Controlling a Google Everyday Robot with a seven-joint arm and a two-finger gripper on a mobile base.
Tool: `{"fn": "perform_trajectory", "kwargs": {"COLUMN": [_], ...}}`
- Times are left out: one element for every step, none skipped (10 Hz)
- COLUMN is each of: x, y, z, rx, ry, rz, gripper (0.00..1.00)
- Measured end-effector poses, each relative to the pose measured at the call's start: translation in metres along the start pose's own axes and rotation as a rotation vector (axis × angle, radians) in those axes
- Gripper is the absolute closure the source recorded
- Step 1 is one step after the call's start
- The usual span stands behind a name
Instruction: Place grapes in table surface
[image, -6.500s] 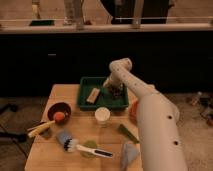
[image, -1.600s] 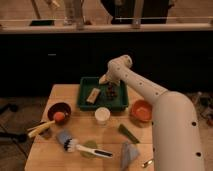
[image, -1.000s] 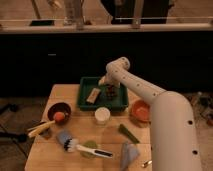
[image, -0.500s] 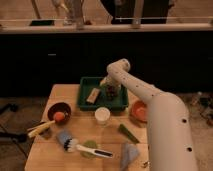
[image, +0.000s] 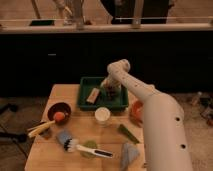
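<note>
Jaw state impossible to tell; gripper (image: 109, 90) lowered into green rectangular tray (image: 85, 101), over dark lumpy grape bunch (image: 111, 92) beside tan block (image: 93, 95). Likely positioned for pickup; pale wooden tabletop (image: 70, 126) is destination.

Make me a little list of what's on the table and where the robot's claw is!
claw: reaching down into the green tray, at the grapes
grapes: dark bunch inside the tray, right part
green tray: back middle of the table
tan block: in the tray, left of the grapes
white cup: just in front of the tray
orange ball: in the dark bowl, left side
table: light wood
</note>
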Motion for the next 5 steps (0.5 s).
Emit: {"fn": "perform_trajectory", "kwargs": {"x": [-0.001, -0.001, -0.001, -0.002, -0.002], "y": [0.000, 0.001, 0.002, 0.003, 0.003], "z": [0.003, 0.005, 0.009, 0.011, 0.014], "rx": [-0.001, -0.003, -0.007, -0.009, -0.011], "ry": [-0.010, -0.018, -0.031, -0.040, -0.049], "rz": [0.003, 0.005, 0.008, 0.008, 0.009], "gripper": [0.20, 0.20, 0.20, 0.22, 0.30]}}
